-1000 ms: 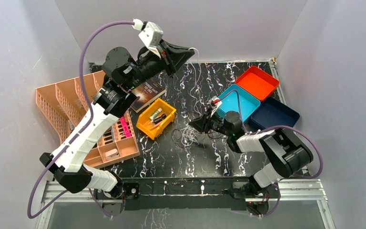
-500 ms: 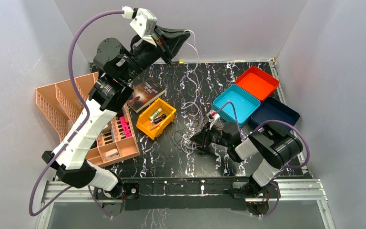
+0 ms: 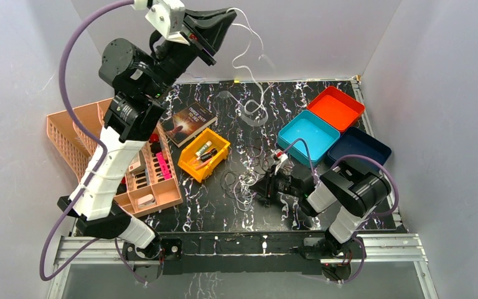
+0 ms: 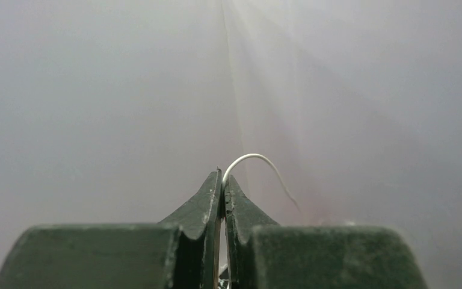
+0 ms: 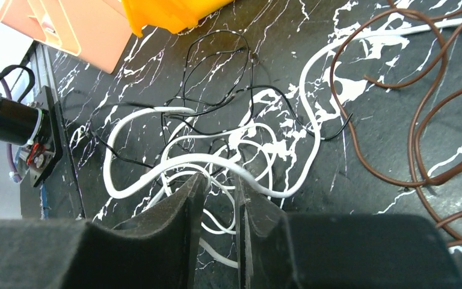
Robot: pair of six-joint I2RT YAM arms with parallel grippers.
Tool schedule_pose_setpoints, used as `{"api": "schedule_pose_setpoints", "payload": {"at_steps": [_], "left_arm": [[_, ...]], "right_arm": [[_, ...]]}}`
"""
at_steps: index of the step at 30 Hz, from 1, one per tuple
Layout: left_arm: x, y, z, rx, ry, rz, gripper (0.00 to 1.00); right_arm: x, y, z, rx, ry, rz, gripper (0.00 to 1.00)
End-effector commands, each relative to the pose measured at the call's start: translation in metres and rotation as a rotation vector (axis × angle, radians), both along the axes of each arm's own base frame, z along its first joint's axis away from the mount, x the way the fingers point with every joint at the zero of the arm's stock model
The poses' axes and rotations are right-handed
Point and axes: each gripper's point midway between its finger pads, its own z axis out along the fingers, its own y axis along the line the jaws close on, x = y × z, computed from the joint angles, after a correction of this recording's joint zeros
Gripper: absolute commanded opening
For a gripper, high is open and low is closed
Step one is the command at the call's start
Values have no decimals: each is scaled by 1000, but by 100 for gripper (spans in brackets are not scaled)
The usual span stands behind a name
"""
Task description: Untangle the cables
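My left gripper [image 3: 227, 14] is raised high at the back, shut on a thin white cable [image 3: 249, 62] that hangs in curls above the table. In the left wrist view the jaws [image 4: 223, 176] pinch that white cable [image 4: 258, 158]. My right gripper [image 3: 265, 187] is low on the table at the tangle [image 3: 243, 180]. In the right wrist view its jaws [image 5: 219, 180] stand narrowly apart over white cable loops [image 5: 174, 159]. A thin black wire [image 5: 216, 36] and a brown cable [image 5: 421, 108] lie beside them.
A yellow bin [image 3: 221, 149] and a book [image 3: 190, 121] lie left of the tangle. A peach rack [image 3: 78, 134] stands at the far left. Cyan [image 3: 309, 134], orange [image 3: 336, 107] and navy [image 3: 356, 149] trays sit at the right.
My left gripper has risen and moved left, lifting the white cable higher off the table. My right gripper has moved nearer the front edge, down onto the tangle.
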Motion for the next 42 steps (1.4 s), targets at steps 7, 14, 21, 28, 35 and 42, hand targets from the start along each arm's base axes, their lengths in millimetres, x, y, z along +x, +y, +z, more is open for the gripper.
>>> {"api": "schedule_pose_setpoints", "payload": {"at_steps": [7, 14, 21, 28, 35, 42], "left_arm": [[-12, 28, 39, -54, -126, 102, 0], [-10, 27, 21, -7, -95, 102, 0], [-10, 30, 0, 20, -63, 113, 0], [-7, 20, -18, 52, -35, 82, 0], [-21, 26, -17, 49, -49, 57, 0], [-28, 23, -22, 59, -42, 19, 0]], "right_arm": [[-3, 3, 12, 35, -53, 14, 35], [-2, -6, 38, 4, -116, -15, 49], [6, -34, 87, -77, -223, -134, 74], [3, -58, 160, -75, -361, -206, 80], [-4, -70, 213, -45, -459, -235, 80], [-8, -71, 283, 89, -594, -254, 82]]}}
